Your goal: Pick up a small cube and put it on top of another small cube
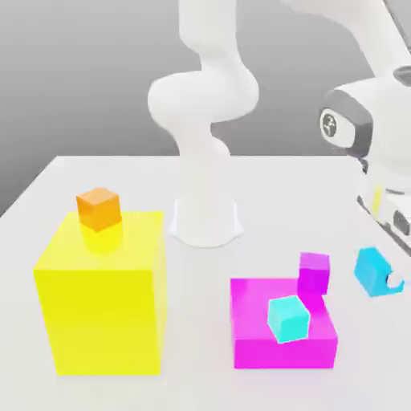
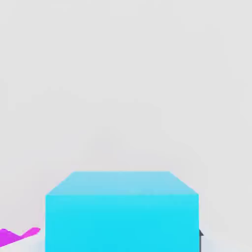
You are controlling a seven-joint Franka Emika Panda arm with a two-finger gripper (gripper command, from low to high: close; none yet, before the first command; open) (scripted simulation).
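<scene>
The hand (image 1: 384, 271) is clamped on the small sky-blue cube (image 1: 372, 269), carrying it clear above the white surface (image 1: 48, 193) near its right edge in the exterior view. Best to travel level and centre it over the paler turquoise small cube (image 1: 288, 318) atop the big magenta block (image 1: 281, 341), then lower gently and let go.

Small cubes, four: one orange cube (image 1: 99, 208), one small magenta cube (image 1: 314, 271), one paler turquoise cube (image 1: 288, 318), one sky-blue cube (image 1: 372, 270) (image 2: 122, 211). Large blocks, two: one yellow block (image 1: 103, 301), one magenta block (image 1: 281, 341). One white table (image 1: 201, 321). One robot arm (image 1: 205, 104).
</scene>
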